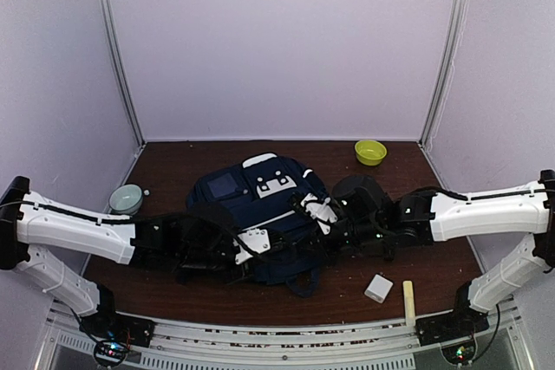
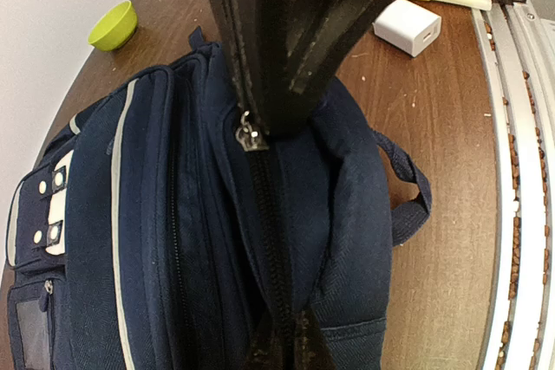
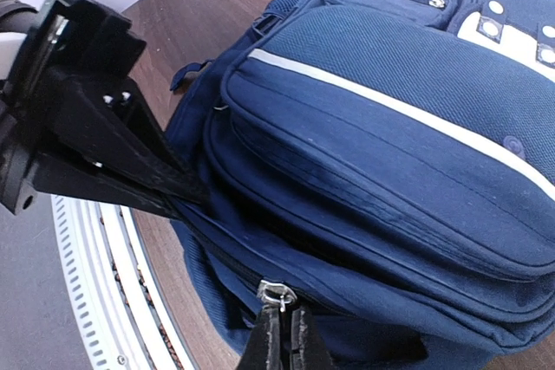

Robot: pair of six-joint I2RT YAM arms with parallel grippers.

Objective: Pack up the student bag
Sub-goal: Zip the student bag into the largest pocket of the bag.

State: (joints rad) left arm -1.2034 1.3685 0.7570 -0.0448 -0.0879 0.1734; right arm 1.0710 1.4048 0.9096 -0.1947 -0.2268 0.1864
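Lab booth: white walls [image 1: 277,41], alu rail [image 1: 260,335]

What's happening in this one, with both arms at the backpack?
Both arms are working on the student bag, which lies on the table. The left gripper is shut on the bag's edge at a zip. The right gripper is shut on the pull on what looks like the same zip, which appears closed between them. A white block and a pale yellow stick lie outside the bag.
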